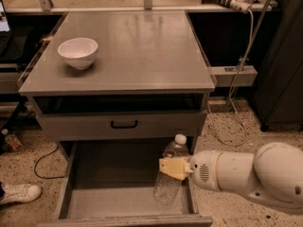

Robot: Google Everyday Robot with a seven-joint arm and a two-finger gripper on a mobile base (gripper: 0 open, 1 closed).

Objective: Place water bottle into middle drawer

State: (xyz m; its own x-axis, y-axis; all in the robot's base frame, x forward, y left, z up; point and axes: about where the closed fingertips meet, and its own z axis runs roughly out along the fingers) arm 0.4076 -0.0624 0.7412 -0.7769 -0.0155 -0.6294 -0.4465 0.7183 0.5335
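Observation:
The water bottle (170, 176) is clear with a white cap. It hangs slightly tilted over the right side of the open middle drawer (109, 193), a wide grey tray pulled out below the cabinet. My gripper (173, 168) reaches in from the right on a white arm and is shut on the bottle's middle with yellowish fingers (171, 167). The bottle's base is close to the drawer floor; I cannot tell if it touches.
A white bowl (78, 52) sits at the left on the grey cabinet top (137, 51). A shut drawer front with a black handle (124, 124) is above the open drawer. A cable (42, 162) and a white shoe (19, 193) lie on the floor at left.

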